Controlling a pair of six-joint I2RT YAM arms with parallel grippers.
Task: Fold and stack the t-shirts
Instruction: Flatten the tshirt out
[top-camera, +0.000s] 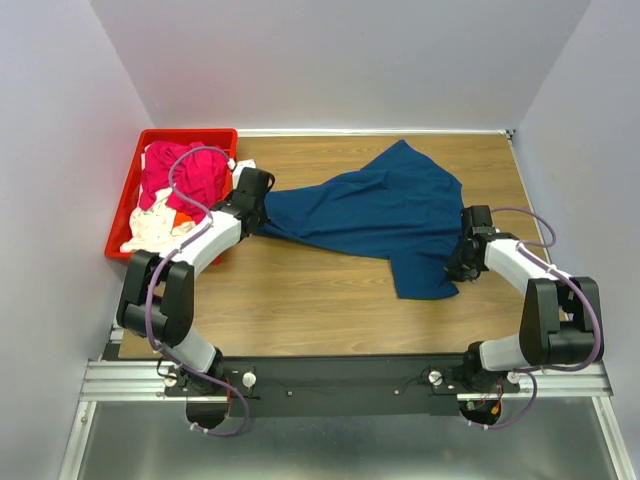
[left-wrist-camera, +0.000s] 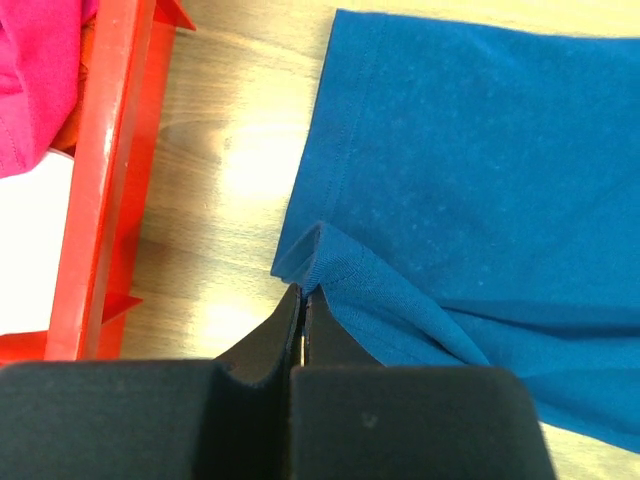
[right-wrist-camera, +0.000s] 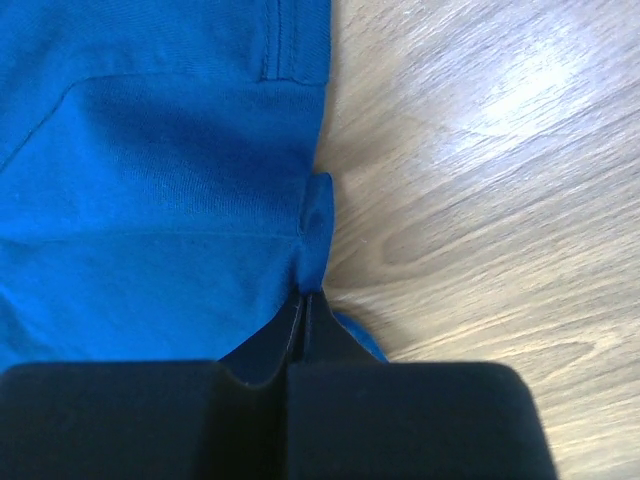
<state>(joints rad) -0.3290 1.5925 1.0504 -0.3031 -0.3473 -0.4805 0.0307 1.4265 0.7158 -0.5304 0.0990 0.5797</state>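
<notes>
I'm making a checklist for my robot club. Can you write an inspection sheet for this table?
Surface: wooden table, with light glare.
Job's things: blue t-shirt spread on the table; pink t-shirt and white t-shirt piled in the crate.
Clutter: red crate at the far left corner.
Grippers: left tool shut on the blue t-shirt's edge; right tool shut on its other side.
Cables: left purple cable arches over the crate; right purple cable loops along its arm.
Surroundings: white walls; metal rail at the near edge.
</notes>
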